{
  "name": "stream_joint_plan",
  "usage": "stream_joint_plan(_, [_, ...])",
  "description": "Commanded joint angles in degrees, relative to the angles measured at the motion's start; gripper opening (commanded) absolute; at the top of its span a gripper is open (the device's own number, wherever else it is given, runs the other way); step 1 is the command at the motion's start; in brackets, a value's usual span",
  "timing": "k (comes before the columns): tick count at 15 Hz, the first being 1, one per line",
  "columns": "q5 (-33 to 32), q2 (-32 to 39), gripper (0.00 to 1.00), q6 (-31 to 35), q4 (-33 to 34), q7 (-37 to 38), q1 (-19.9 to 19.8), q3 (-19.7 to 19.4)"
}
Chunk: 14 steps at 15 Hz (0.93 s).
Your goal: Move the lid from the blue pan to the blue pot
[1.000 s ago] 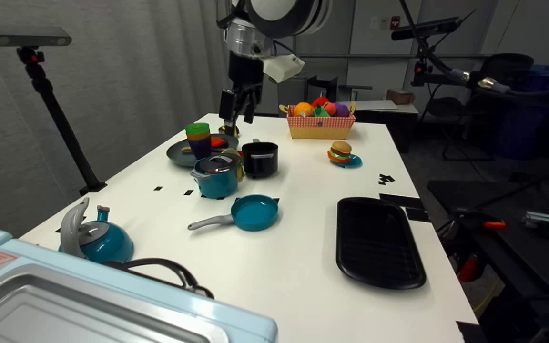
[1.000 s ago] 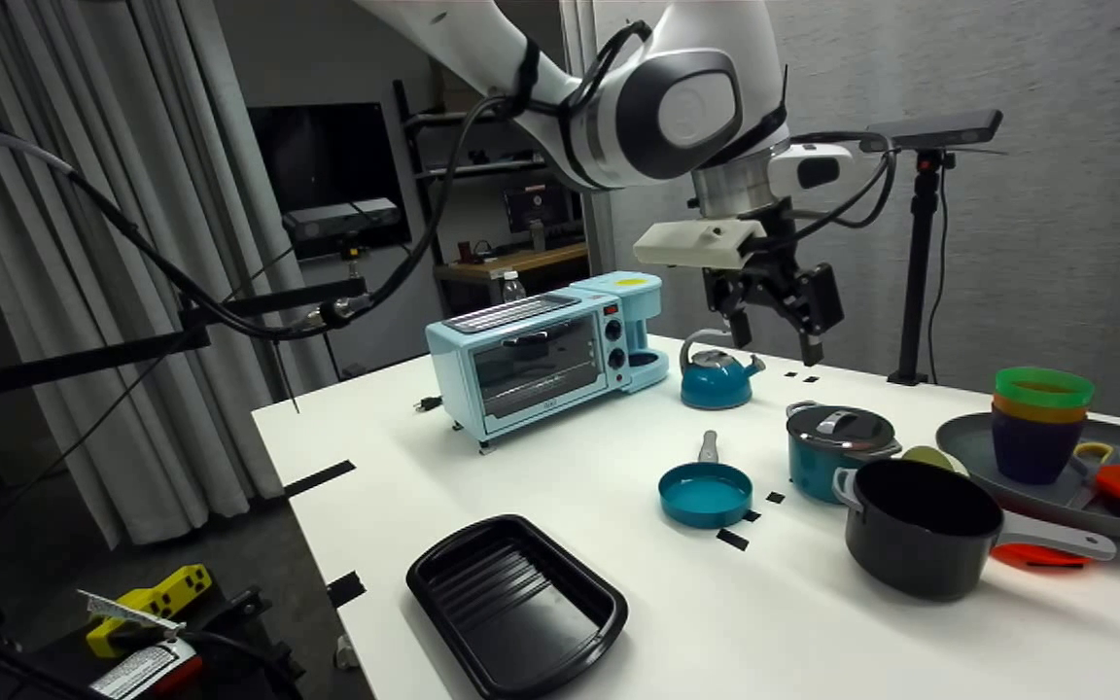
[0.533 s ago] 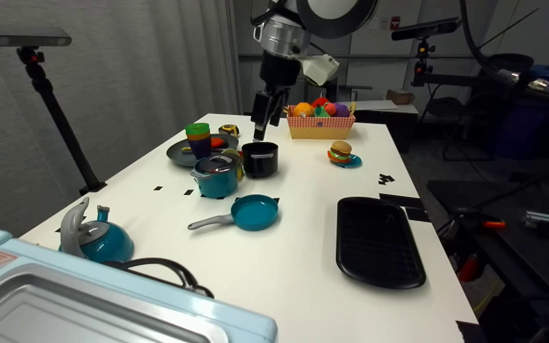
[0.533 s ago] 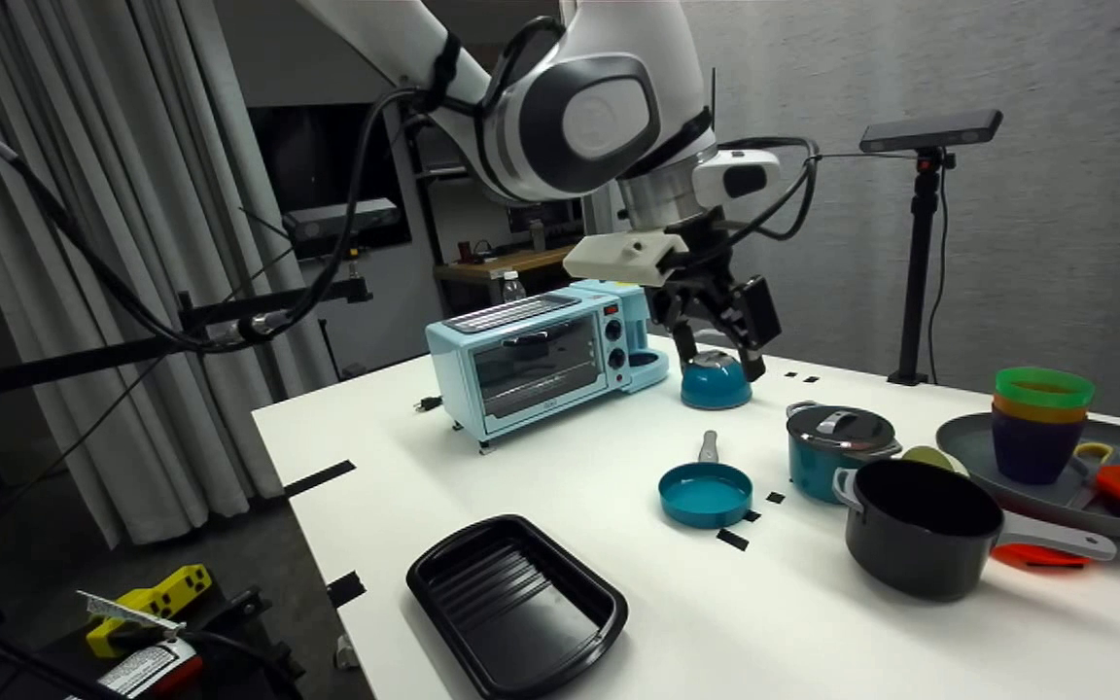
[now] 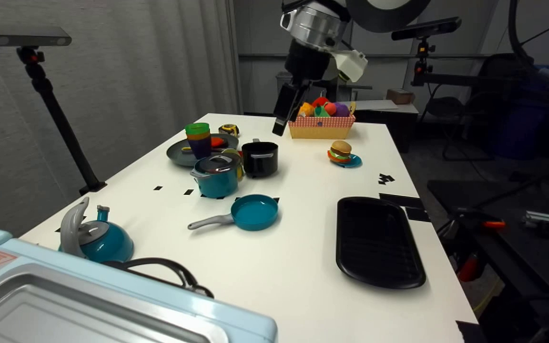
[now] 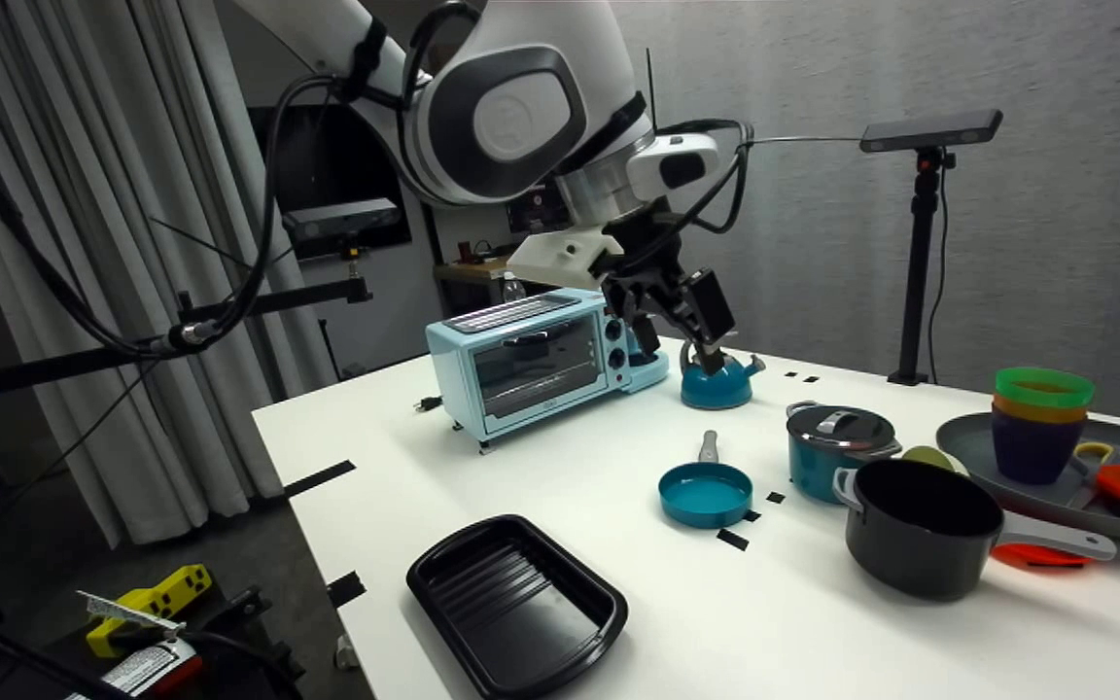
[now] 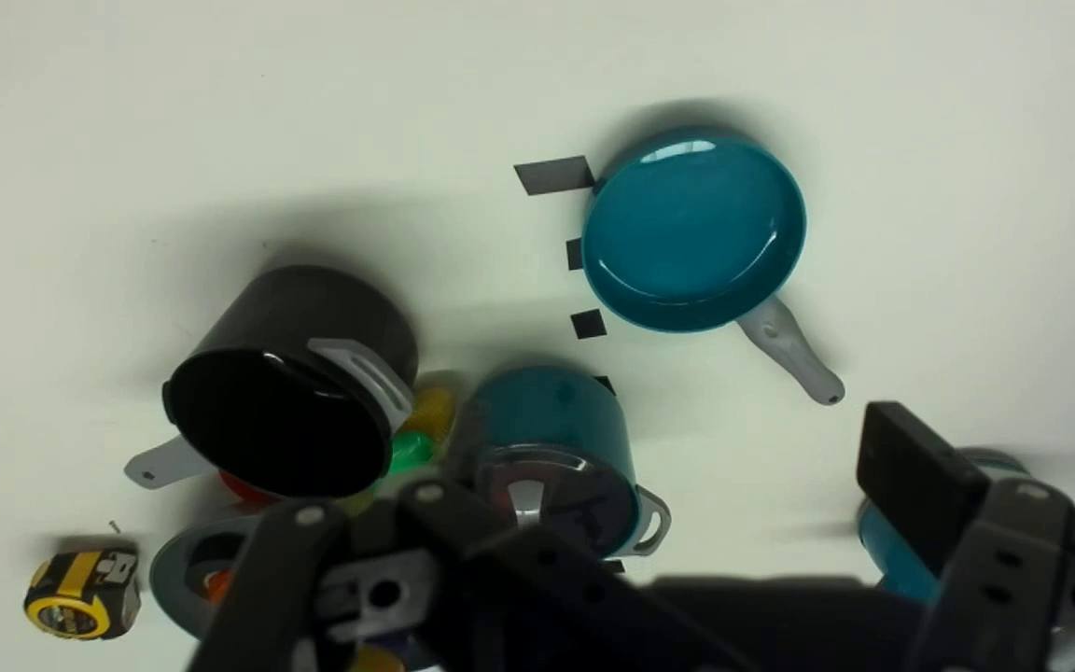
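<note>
1. Hanging above the white table [image 6: 579,496], the robot's gripper [image 6: 679,347] spreads its two fingers wide near the centre of the frame in an exterior view, one fingertip hiding part of a teal kettle [image 6: 720,394].

2. Resting on top of the blue pot [image 6: 816,472], the dark lid [image 6: 844,429] faces up with its silver handle showing, right of centre in an exterior view; from here it looks level, and in both exterior views it is apart from the gripper.

3. Lying near the blue pot, the blue pan [image 6: 706,498] shows its bright inside close to the middle of the frame in an exterior view, its grey handle pointing to the upper edge.

4. Standing near the blue pot, toward the lower right in an exterior view, is a black pot [image 6: 920,544] with a long grey handle; behind it a grey platter [image 6: 968,442] bears stacked cups [image 6: 1036,442], green over orange over purple.

5. Filling the lower edge just left of centre in an exterior view, a black tray [image 6: 521,632] lies flat on the white table, a pale blue toaster oven [image 6: 541,379] farther up the frame.

6. Brimming with toy fruit [image 5: 329,108], a basket [image 5: 320,131] stands at upper centre in an exterior view; below it a toy burger [image 5: 340,151] touches a small blue plate [image 5: 354,162].

7. Seen in the wrist view, the blue pan lies at upper right of centre, the lid is partly hidden behind the gripper at lower centre, and a tape measure [image 7: 80,593] sits at lower left.
</note>
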Motion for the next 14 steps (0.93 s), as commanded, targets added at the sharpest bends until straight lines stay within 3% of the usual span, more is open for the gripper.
stream_joint_plan(1, [-0.7,-5.1,1.0,3.1,-5.7,0.9,0.7,-0.9])
stream_joint_plan(5, [-0.7,-7.7,1.0,4.5,-8.8,0.7,0.8,-0.8])
stream_joint_plan(6, [0.0,-4.3,1.0,2.8,-5.2,0.2,0.6,-0.6])
stream_joint_plan(14, [-0.1,-5.6,1.0,2.8,-6.7,0.2,0.7,-0.7])
